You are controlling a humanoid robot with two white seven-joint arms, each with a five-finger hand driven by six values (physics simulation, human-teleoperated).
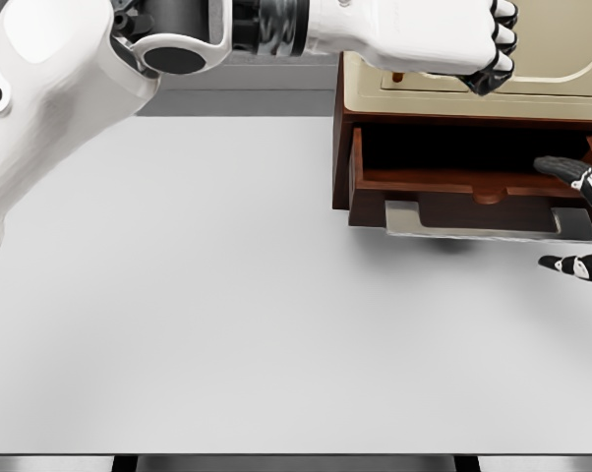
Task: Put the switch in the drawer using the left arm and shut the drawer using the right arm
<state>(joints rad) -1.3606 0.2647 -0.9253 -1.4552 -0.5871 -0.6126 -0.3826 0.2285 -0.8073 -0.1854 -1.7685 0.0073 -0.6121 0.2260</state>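
The wooden drawer (473, 182) stands pulled out of a brown cabinet (341, 147) at the upper right, its inside dark and nothing visible in it. A flat grey and dark slab lies just in front of the drawer's front panel, below the knob (489, 196). My left arm reaches across the top of the picture; the left hand (488, 49) hangs over the cabinet's beige top with its fingers curled and nothing seen in them. My right hand (576, 216) enters at the right edge with its fingers spread on either side of the slab's right end.
The white table (227, 295) stretches to the left and front of the cabinet. The cabinet's beige top (562, 59) carries an inset panel. My left upper arm (40, 108) fills the upper left corner.
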